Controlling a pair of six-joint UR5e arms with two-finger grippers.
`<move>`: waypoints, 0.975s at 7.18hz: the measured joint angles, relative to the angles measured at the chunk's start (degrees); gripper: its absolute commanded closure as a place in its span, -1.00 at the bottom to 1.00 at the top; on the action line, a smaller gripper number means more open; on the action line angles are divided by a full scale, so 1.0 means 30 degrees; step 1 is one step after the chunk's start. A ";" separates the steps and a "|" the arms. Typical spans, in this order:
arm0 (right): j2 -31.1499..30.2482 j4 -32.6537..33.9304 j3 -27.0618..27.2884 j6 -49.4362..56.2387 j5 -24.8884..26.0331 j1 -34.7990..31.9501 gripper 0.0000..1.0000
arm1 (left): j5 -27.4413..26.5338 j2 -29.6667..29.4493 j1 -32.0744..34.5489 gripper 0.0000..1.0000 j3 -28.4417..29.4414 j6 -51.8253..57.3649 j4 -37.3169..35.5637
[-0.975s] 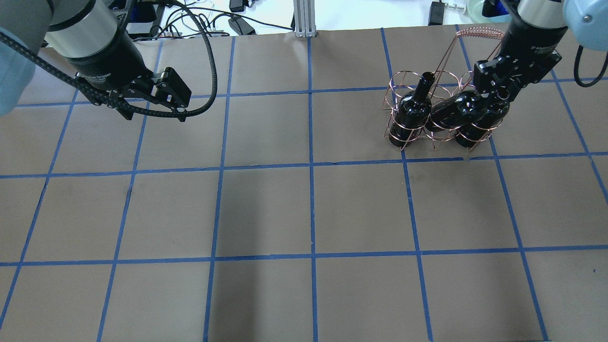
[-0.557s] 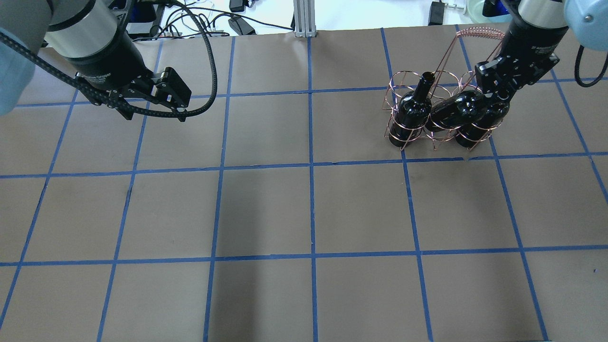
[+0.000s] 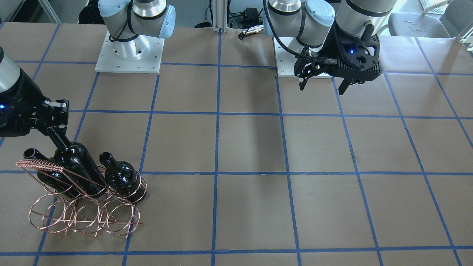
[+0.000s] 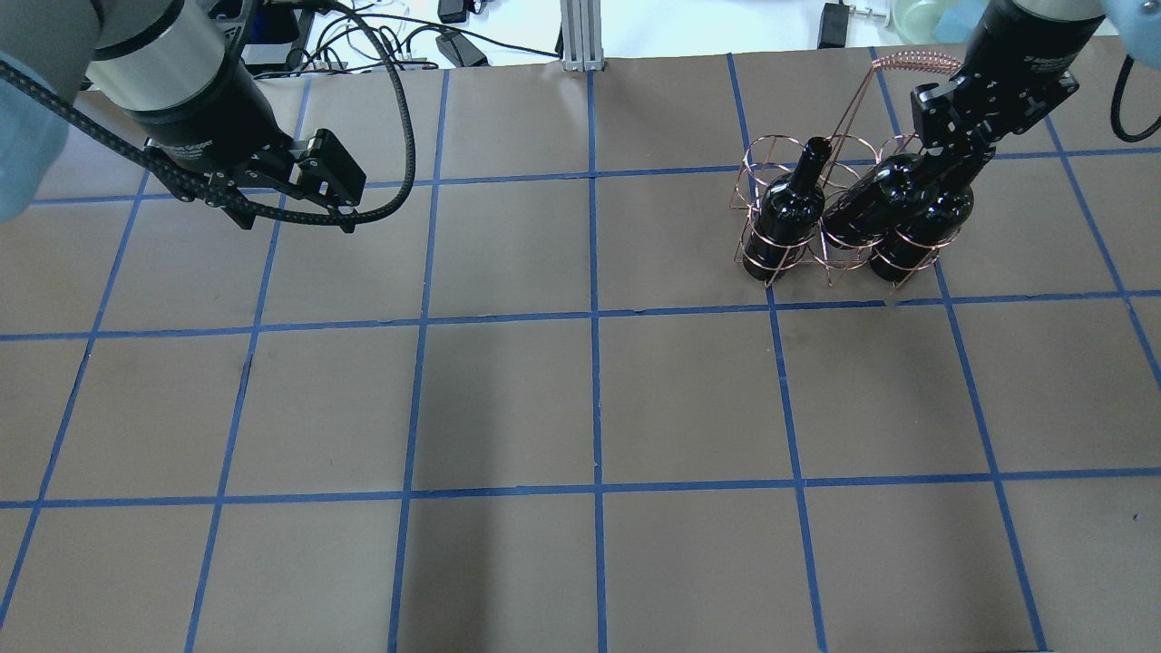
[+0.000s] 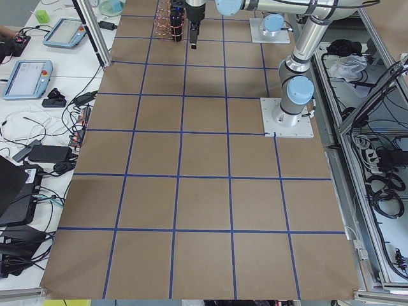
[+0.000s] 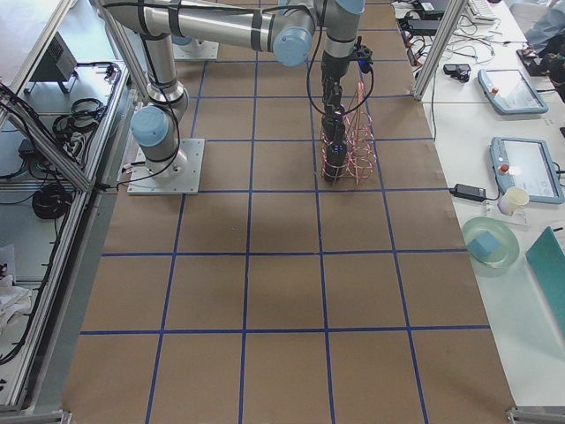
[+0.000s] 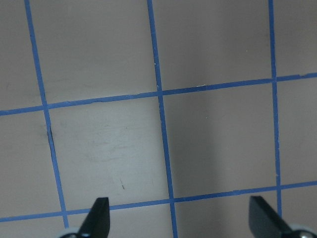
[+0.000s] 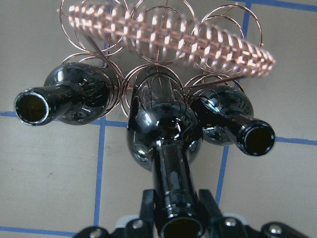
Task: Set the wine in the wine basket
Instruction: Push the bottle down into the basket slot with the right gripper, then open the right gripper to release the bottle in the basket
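Three glossy dark wine bottles stand in the near row of the copper wire basket (image 4: pixel 916 62) at the table's far right. My right gripper (image 4: pixel 954 163) is shut on the neck of the middle bottle (image 4: pixel 875 204), which leans towards the gripper with its base in the middle ring. The right wrist view shows this bottle (image 8: pixel 161 134) between the left bottle (image 8: pixel 74 94) and the right bottle (image 8: pixel 233 116), with my right gripper's fingers (image 8: pixel 148 208) on each side of its neck. My left gripper (image 4: pixel 340 186) hangs open and empty over the far left of the table.
The basket's long wire-wrapped handle (image 8: pixel 168 29) arches over the rear row of rings (image 3: pixel 85 218), which hold nothing. Blue tape lines grid the brown table top (image 4: pixel 590 399). Both arm bases (image 3: pixel 129 51) stand at the table's robot side.
My right gripper has moved up a little with the middle bottle's neck. The bottle now stands more upright. The left arm has not moved.
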State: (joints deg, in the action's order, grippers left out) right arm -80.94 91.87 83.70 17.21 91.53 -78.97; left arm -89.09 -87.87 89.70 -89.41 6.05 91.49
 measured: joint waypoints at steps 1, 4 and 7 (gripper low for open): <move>0.0069 0.0001 -0.0109 -0.0096 -0.0212 -0.0008 0.48 | 0.0011 0.0002 0.0006 -1.00 0.0001 0.0002 0.0000; 0.0477 0.0028 -0.0750 -0.0248 -0.0722 -0.0014 0.29 | 0.0027 -0.0004 0.0010 -1.00 0.0007 0.0004 0.0000; 0.0823 0.0064 -0.0970 -0.0288 -0.0799 -0.0054 -0.04 | 0.0048 -0.0008 0.0035 -1.00 0.0008 0.0004 0.0000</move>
State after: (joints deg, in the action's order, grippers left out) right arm -78.47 92.06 80.79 16.35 89.14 -79.13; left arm -88.95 -87.89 89.81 -89.38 6.06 91.49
